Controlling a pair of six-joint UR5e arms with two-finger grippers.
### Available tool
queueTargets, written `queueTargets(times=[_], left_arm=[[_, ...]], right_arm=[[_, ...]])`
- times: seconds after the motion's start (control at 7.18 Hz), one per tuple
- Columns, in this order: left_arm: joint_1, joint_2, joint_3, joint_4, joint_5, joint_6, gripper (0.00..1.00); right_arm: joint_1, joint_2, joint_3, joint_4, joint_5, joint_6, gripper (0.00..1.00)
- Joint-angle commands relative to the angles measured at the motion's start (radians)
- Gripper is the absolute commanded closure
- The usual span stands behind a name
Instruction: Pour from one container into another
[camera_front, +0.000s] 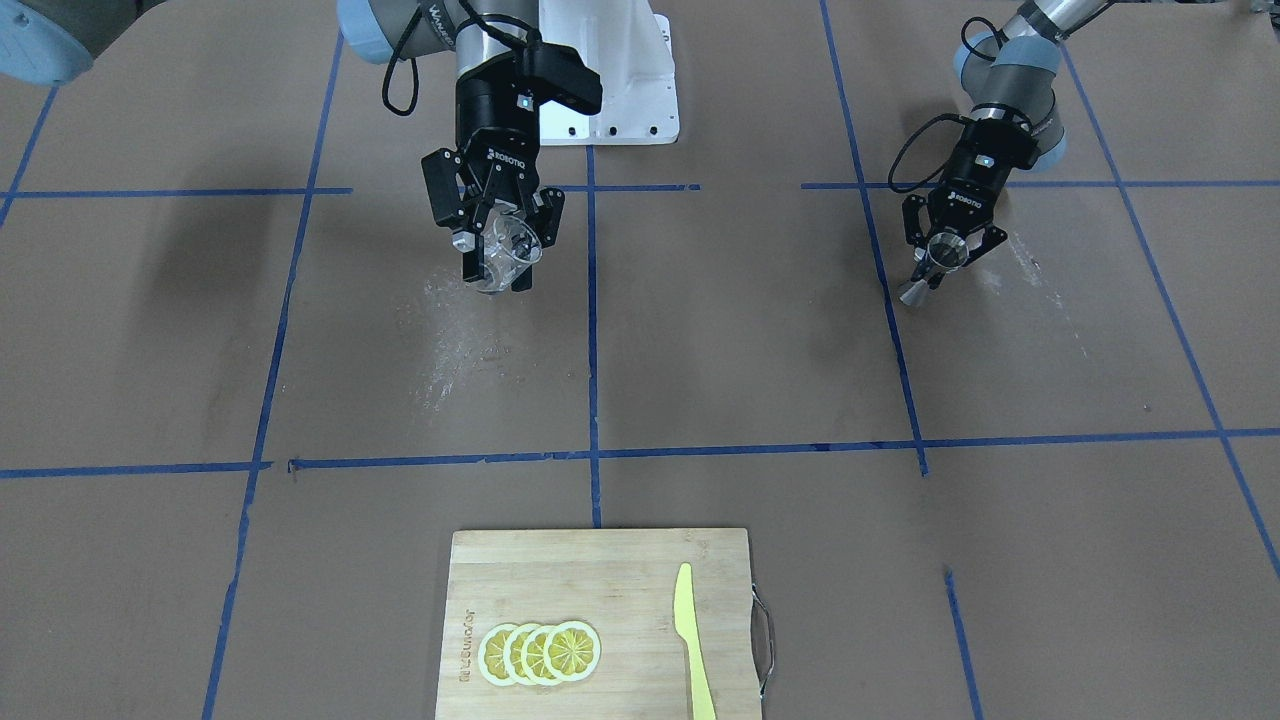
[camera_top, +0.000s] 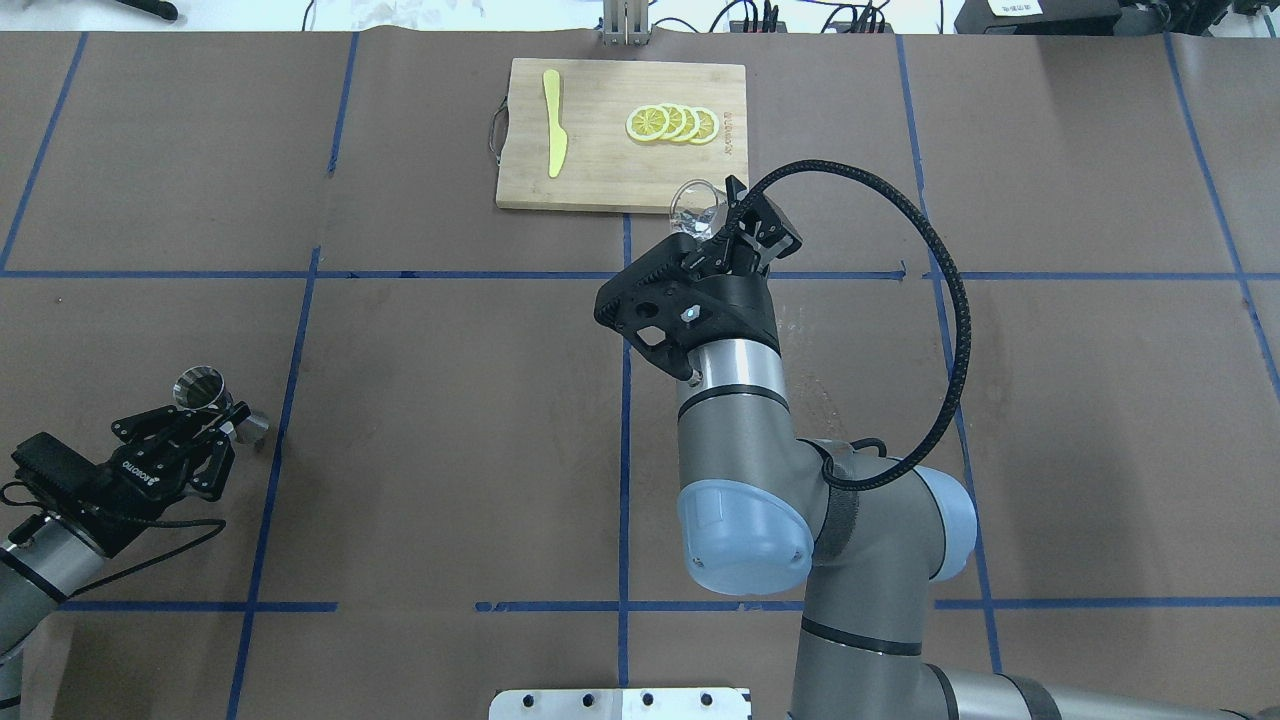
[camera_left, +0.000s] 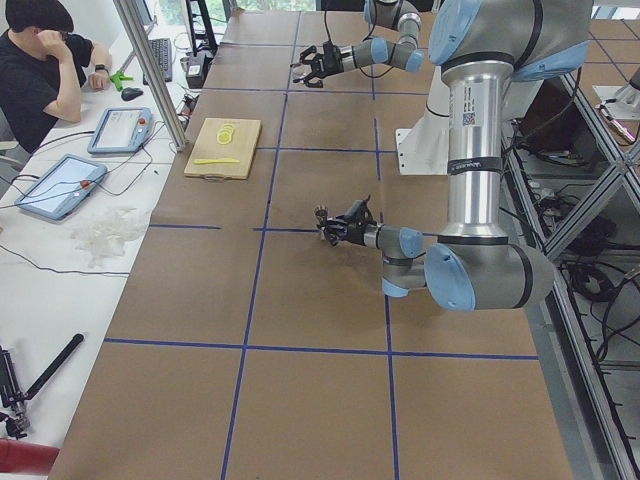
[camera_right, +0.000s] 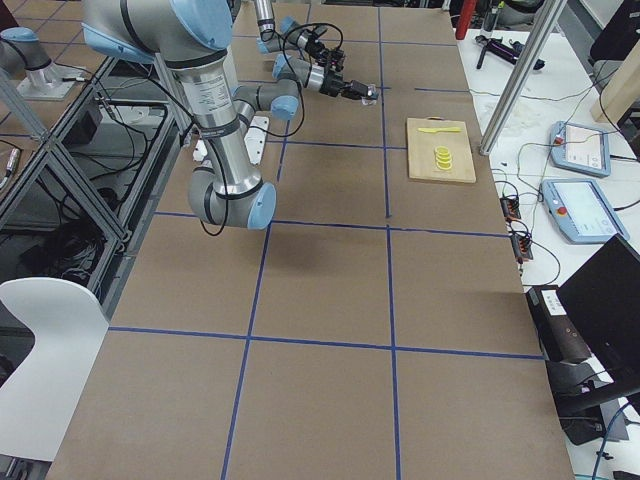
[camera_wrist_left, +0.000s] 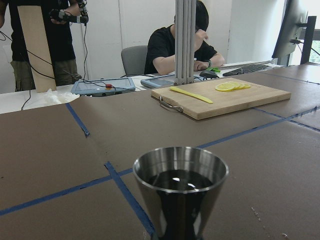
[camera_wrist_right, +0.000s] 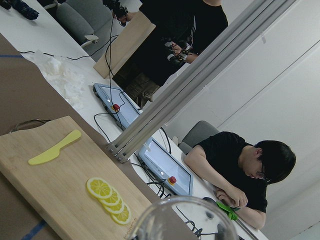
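ROBOTIQ reads clearly on both claws. The left claw (camera_top: 215, 405) sits low at the table's (camera_top: 450, 400) 8 o'clock on a nearly level forearm, clamped on an upright steel jigger (camera_top: 200, 388) with dark liquid inside. The right claw (camera_top: 725, 215) stretches high toward 12 o'clock and pinches a clear glass cup (camera_top: 695, 205) in the air, on the robot's side of the cutting board (camera_top: 600, 170), whose burned-in logo is too small to read.

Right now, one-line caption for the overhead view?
Left gripper holds a steel jigger, right gripper a clear glass, wide apart; cutting board with lemon slices and knife beyond.
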Motion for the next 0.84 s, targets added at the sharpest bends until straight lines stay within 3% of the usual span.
queueTargets(times=[0.0, 0.7], left_arm=[[0.000, -0.001, 0.001, -0.001, 0.000, -0.002, 0.90], [0.000, -0.016, 0.017, -0.001, -0.001, -0.006, 0.90]], right_arm=[[0.000, 0.000, 0.000, 0.000, -0.001, 0.000, 1.00], [0.000, -0.002, 0.000, 0.002, -0.001, 0.000, 1.00]])
